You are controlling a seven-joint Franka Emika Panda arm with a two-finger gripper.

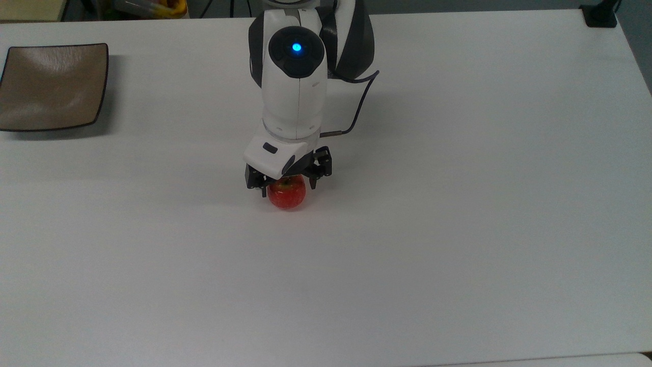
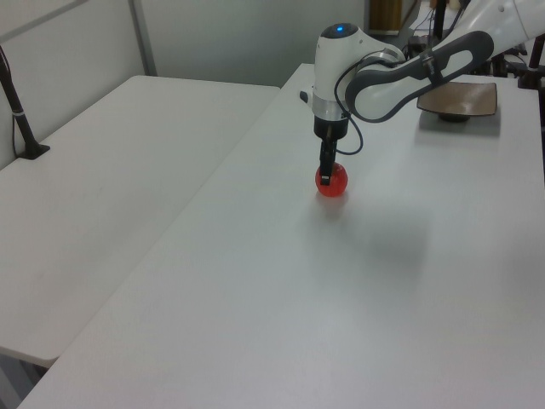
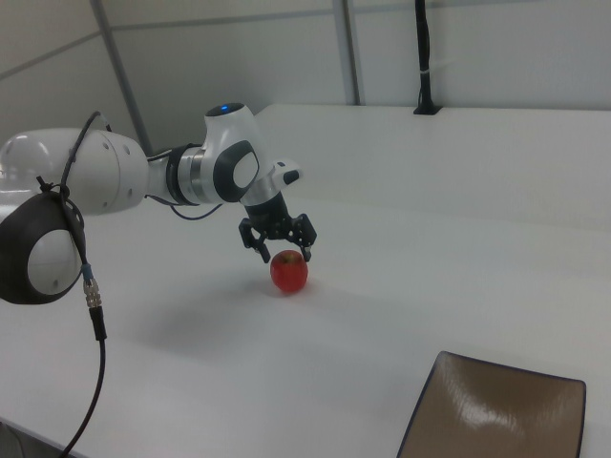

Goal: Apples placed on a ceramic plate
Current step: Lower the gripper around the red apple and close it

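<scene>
One apple (image 1: 287, 195) sits on the white table (image 1: 458, 229), and one ceramic plate (image 1: 51, 86) lies well apart from it, at the table's edge on the top view's left. The single gripper (image 1: 287, 185) hangs directly over the apple with its fingers spread wide, one on each side of the fruit's upper half; whether they touch its skin cannot be told. The right view shows both fingers (image 3: 307, 250) straddling the apple (image 3: 288, 271) with daylight around them, while the left view sees the gripper (image 2: 326, 176) edge-on as one dark bar against the apple (image 2: 333, 181). The plate (image 2: 460, 98) there stands beyond the arm (image 2: 400, 72).
</scene>
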